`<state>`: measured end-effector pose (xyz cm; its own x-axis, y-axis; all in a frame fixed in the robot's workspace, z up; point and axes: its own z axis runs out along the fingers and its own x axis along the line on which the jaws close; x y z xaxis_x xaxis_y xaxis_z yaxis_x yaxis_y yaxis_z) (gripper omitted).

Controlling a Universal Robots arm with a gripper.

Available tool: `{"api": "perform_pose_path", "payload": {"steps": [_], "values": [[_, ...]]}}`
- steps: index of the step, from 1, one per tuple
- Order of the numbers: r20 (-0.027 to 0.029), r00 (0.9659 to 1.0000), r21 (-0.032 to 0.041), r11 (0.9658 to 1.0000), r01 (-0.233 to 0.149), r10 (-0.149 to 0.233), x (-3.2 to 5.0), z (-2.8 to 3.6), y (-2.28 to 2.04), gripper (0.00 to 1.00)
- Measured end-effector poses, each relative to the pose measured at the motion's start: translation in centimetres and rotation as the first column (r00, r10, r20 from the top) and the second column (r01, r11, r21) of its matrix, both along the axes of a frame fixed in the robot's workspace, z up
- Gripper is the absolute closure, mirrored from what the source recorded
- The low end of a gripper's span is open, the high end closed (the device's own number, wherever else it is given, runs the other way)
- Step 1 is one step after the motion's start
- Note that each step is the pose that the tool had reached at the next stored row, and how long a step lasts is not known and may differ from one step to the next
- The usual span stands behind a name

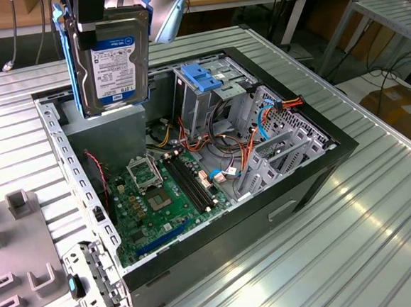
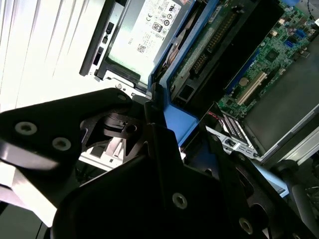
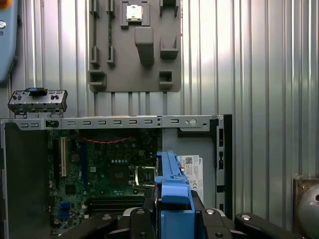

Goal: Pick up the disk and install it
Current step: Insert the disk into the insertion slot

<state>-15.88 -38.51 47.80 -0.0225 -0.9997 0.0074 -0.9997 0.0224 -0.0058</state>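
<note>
The disk [image 1: 110,60] hangs upright above the back corner of the open computer case [image 1: 314,180], towards the exterior view's left. Its silvery face with a pale label shows, and a blue carrier [image 1: 78,71] runs along its edges. My gripper [image 1: 89,12] is shut on its top end. In the first wrist view the blue carrier [image 3: 173,196] sticks out between my black fingers [image 3: 144,219], over the power-supply box. In the second wrist view the carrier [image 2: 185,124] and the disk's circuit side [image 2: 209,47] run away from my fingers [image 2: 154,139].
Inside the case stand a metal drive cage with a blue handle [image 1: 204,76], a grey power-supply box [image 1: 115,136] below the disk, and loose cables [image 1: 227,159]. A grey fixture plate [image 1: 23,281] and a small bracket [image 1: 91,280] lie on the ribbed metal table [image 1: 383,239].
</note>
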Motion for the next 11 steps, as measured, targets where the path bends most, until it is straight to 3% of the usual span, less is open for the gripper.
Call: {"api": "perform_pose_path", "payload": {"steps": [6, 11], "values": [[0.0, 1.0, 0.0, 1.0, 0.0, 0.0, 0.0, 0.0, -0.03, 0.63], [0.0, 1.0, 0.0, 1.0, 0.0, 0.0, 0.0, 0.0, -0.34, 0.63]]}}
